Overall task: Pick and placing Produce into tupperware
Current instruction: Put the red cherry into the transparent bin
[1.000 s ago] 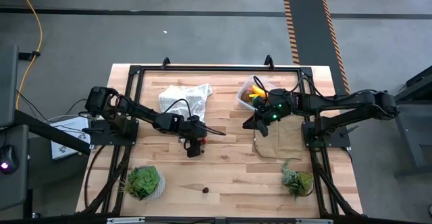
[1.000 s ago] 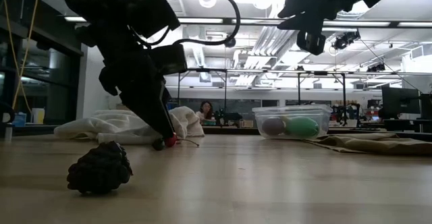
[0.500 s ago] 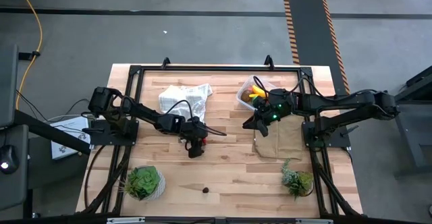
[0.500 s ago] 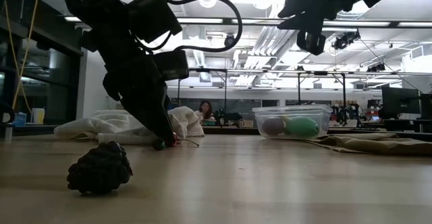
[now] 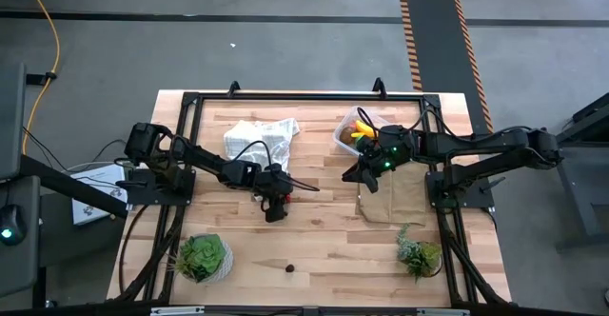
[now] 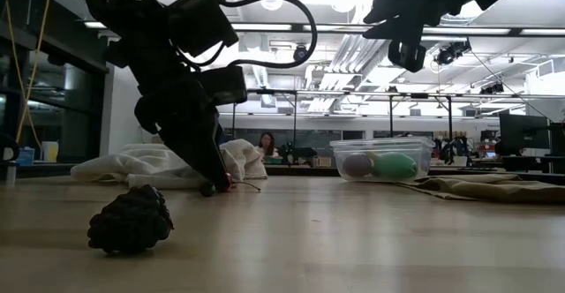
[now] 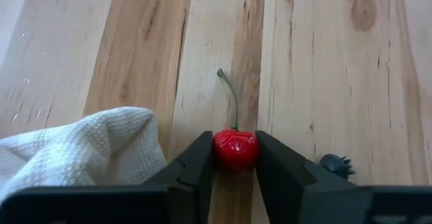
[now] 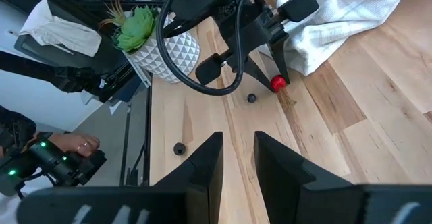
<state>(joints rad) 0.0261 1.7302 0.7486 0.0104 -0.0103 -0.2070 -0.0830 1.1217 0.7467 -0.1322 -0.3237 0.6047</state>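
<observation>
High view: the left tool [image 5: 277,198] is low on the desk [image 5: 324,249] beside the white cloth [image 5: 261,137]; the right tool [image 5: 365,176] hovers empty near the tupperware [image 5: 354,131], fingers slightly apart.

Low view: the left tool's tips touch the desk at the red cherry [image 6: 225,184].

Left wrist view: the fingers [image 7: 200,162] pinch the cherry [image 7: 235,150] on both sides. It looks small, light, glossy and likely slippery; take the round body, not the thin stem [image 7: 231,99].

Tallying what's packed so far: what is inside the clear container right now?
The clear container shows a green oval and a pale rounded piece; from above, a yellow banana too. The right arm hides part of it.
</observation>
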